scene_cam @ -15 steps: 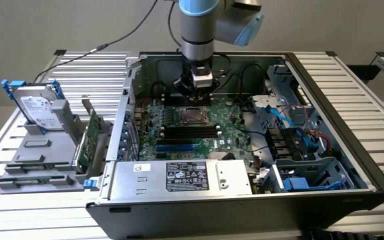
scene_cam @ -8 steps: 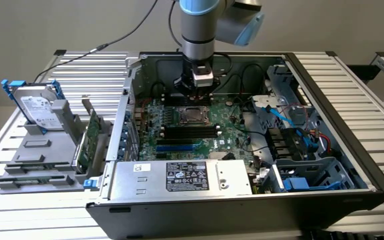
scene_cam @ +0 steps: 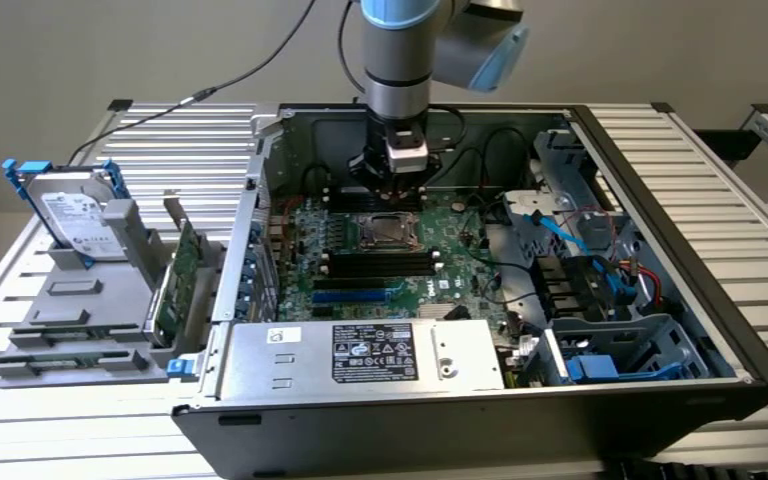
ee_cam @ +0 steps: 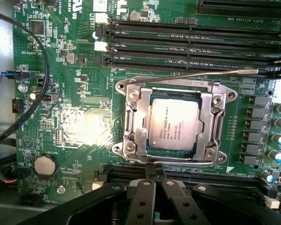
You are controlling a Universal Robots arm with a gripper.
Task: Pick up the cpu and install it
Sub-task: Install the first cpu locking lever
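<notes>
1. cpu (ee_cam: 173, 124): silver-topped chip, lying flat in the motherboard (ee_cam: 79, 122) socket, metal frame (ee_cam: 131, 117) around it.
2. hand (ee_cam: 154, 171): fingers pressed together, gripping nothing (tips just beside the socket's edge).
3. computer case (scene_cam: 678, 300): open, on the bench (scene_cam: 704, 140).

Arm (scene_cam: 398, 60) w/ gripper (scene_cam: 392, 192) inside open PC case (scene_cam: 491, 430), close over cpu (scene_cam: 387, 232) in socket; hard drive (scene_cam: 71, 215) at exterior view's left.

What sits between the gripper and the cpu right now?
In the wrist view, the socket's metal frame separates the shut gripper from the cpu.
</notes>
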